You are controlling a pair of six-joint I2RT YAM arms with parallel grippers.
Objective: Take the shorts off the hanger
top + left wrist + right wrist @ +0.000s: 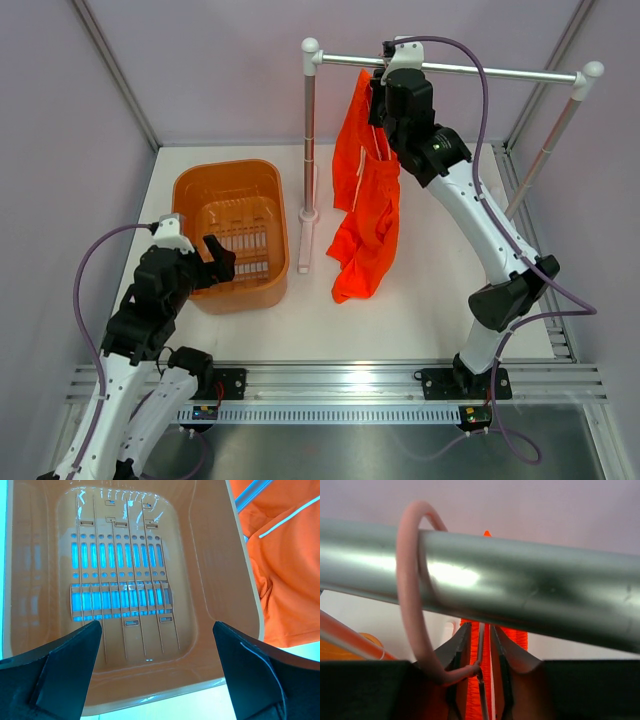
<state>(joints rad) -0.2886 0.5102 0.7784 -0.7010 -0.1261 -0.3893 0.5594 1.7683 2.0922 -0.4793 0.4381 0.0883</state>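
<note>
While on rail (pixel 530 590), hanger (pixel 408 605) within pincer (pixel 480 642)

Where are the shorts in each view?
Top external: shorts centre-right, under the silver rail.
Left wrist: shorts at right edge, beyond the basket.
Right wrist: shorts low centre, under the rail.
Shared landmark: the rail, top and right wrist only.
</note>
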